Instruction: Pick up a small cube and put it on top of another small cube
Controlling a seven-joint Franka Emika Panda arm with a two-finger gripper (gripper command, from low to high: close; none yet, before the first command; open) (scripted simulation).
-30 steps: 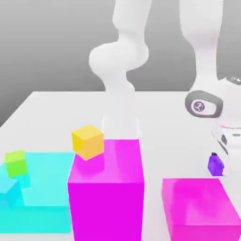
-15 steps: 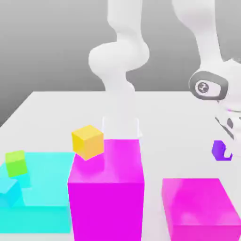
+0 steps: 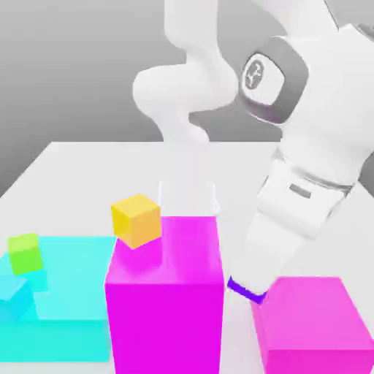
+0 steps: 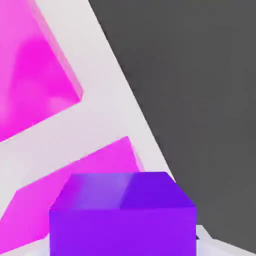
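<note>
The small violet-purple cube (image 3: 243, 290) peeks out as a thin purple edge under the tip of my gripper (image 3: 252, 285), which is shut on it. The hand hangs tilted over the gap between the tall magenta block (image 3: 164, 292) and the low magenta block (image 3: 310, 321), with the cube off the table. In the hand view the cube (image 4: 122, 215) sits right in front of the camera, with both magenta blocks (image 4: 30, 80) (image 4: 75, 185) beyond it. An orange-yellow cube (image 3: 135, 219) shows by the tall block's upper left corner.
A cyan platform (image 3: 73, 270) fills the exterior view's lower left, with a lime-green cube (image 3: 25, 253) and a small cyan cube (image 3: 14, 296) at its left end. The arm's white links rise behind the tall magenta block. The white table (image 3: 88, 175) stretches behind the blocks.
My gripper lifted the violet cube from the table at the exterior view's right edge, then swung left and down with it to the gap between the magenta blocks.
</note>
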